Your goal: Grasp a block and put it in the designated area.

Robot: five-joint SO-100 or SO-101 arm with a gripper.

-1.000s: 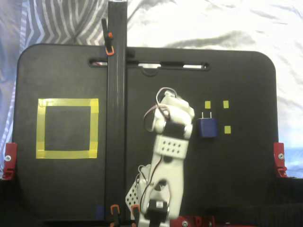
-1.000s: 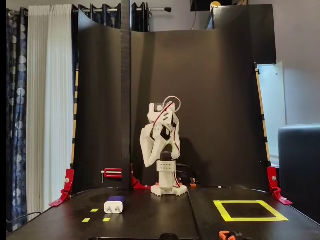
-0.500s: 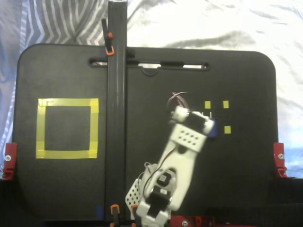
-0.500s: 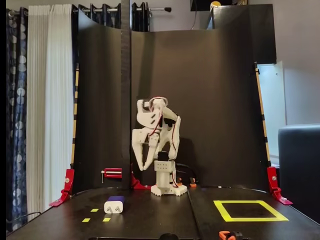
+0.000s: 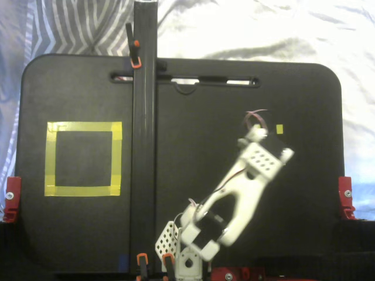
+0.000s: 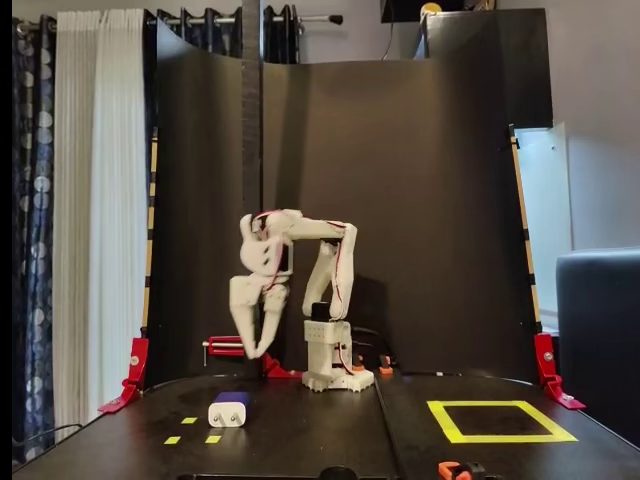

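In a fixed view from the front, the block lies on the black board at the left, its dark blue top and pale front face showing. My gripper hangs point-down above it and slightly to its right, clear of it. Its fingers taper together to a point with nothing between them. In a fixed view from above, the arm reaches up and right and my gripper covers the block. The designated area, a yellow tape square, lies far off at the left and at the right.
A black bar crosses the board between the arm and the tape square. Small yellow squares mark the board around the block; one shows from above. Red clamps hold the board's edges. The arm's base stands at centre.
The arm has swung from the board's middle towards the block, stretched out and lowered. The gripper now points down over the block and hides it from above. The block has not moved.
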